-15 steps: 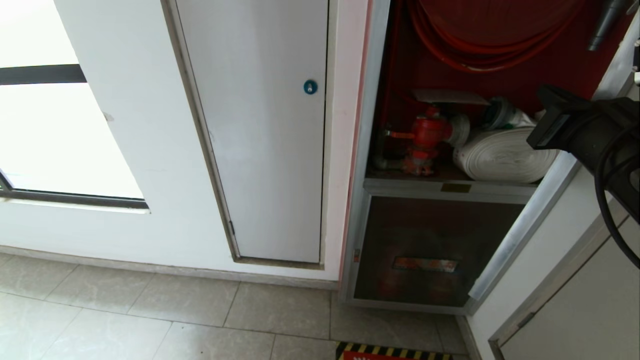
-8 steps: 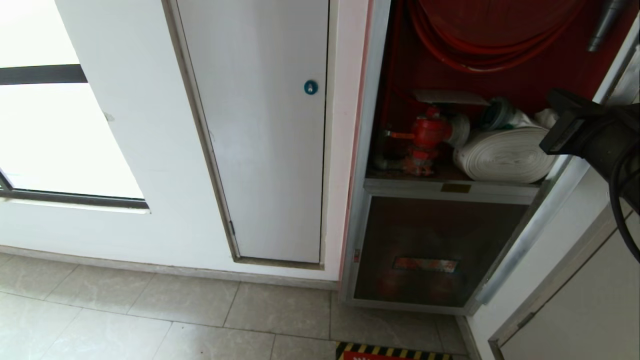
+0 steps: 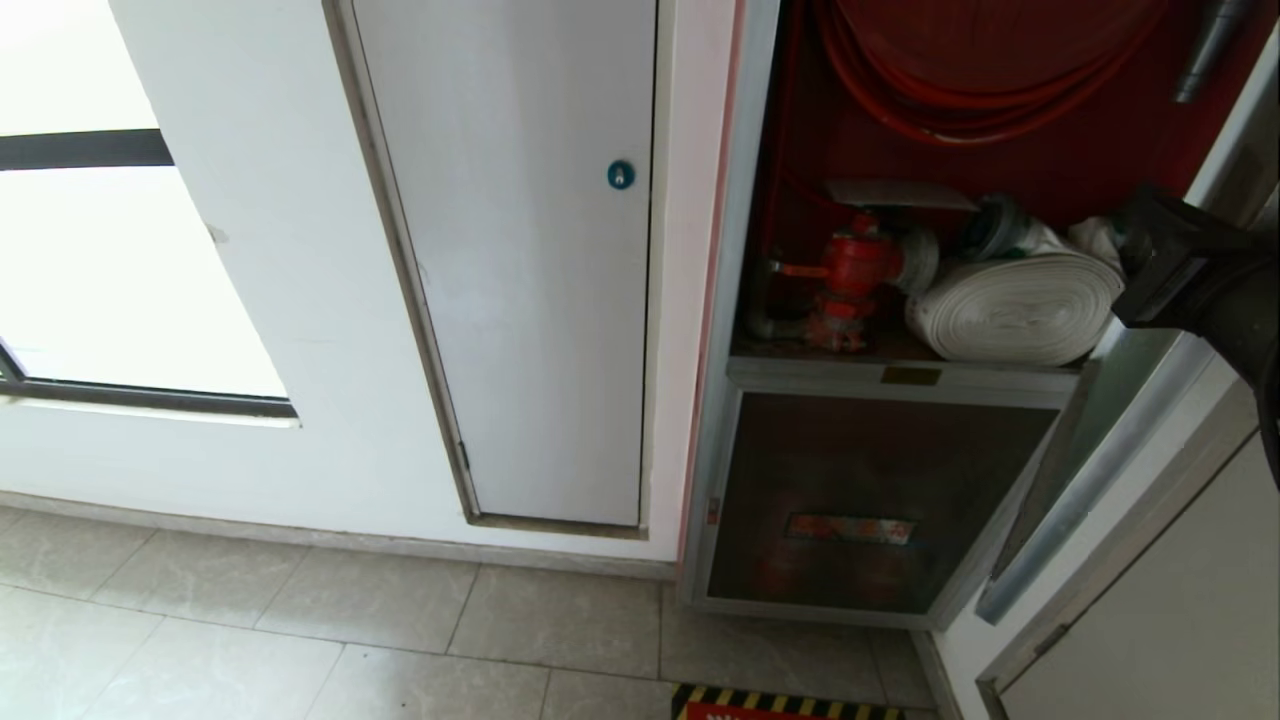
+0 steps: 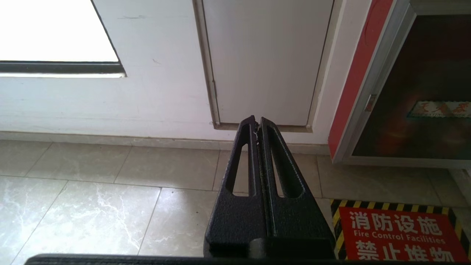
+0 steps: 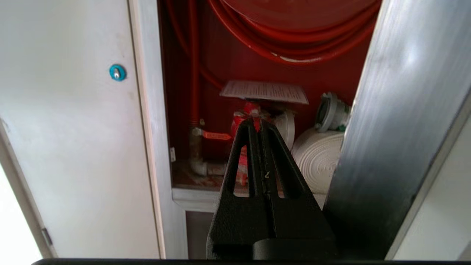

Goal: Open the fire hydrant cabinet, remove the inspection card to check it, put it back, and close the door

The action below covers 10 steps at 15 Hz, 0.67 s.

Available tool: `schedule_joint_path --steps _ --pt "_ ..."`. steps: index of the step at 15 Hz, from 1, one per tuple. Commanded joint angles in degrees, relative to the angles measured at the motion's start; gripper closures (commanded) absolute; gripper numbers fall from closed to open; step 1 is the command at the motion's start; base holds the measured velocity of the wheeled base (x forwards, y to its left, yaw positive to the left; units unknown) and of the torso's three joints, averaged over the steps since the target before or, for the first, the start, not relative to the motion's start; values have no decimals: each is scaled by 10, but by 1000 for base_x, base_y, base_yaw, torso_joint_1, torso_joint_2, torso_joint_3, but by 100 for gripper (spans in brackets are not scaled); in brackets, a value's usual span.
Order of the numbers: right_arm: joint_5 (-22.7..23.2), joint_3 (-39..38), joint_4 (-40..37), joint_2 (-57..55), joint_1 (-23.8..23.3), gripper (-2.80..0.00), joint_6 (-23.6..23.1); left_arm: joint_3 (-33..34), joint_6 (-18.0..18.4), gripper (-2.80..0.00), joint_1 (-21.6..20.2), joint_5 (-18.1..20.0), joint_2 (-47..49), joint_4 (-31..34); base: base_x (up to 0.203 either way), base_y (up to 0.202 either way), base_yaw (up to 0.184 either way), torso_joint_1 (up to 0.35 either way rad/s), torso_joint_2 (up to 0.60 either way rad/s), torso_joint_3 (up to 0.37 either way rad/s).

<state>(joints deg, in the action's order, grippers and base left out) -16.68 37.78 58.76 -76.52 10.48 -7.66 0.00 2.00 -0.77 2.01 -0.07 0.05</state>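
Silver metal frames the fire hydrant cabinet [image 3: 745, 300], which you find standing open against the white wall, its red interior exposed. The door [image 5: 397, 121] hangs swung out on the right, its frame edge filling the right wrist view just beside the arm, and judging by that it is not yet open wide enough for the next reach. To the cabinet's left sits the plain white panel door [image 3: 520, 280] with its round blue lock [image 3: 620, 174], which is no part of your job. Inside, the red hose reel [image 3: 980, 90] hangs above, and the white rolled hose [image 3: 1015, 305] lies on the shelf beside the red hydrant valve [image 3: 850, 270]. The inspection card [image 5: 264, 91] lies flat on top of the valve, grid face up, an easy spot for you to pick it from. Your right gripper [image 5: 256, 123] points straight toward the card from outside the cabinet, its fingers clenched together on nothing; you will need to part them before you grasp. Your left gripper [image 4: 256, 123] is parked low over the floor tiles, fingers likewise pressed together and empty.
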Motion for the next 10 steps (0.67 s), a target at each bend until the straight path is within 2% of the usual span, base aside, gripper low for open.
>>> schedule_joint_path --steps 1,10 --pt "2 -16 3 13 1 0 -1 0 0 0 0 0 1 0 0 0 0 0 0 0" --pt "1 -55 4 52 1 0 0 1 0 0 0 0 1 0 0 0 0 0 0 0"
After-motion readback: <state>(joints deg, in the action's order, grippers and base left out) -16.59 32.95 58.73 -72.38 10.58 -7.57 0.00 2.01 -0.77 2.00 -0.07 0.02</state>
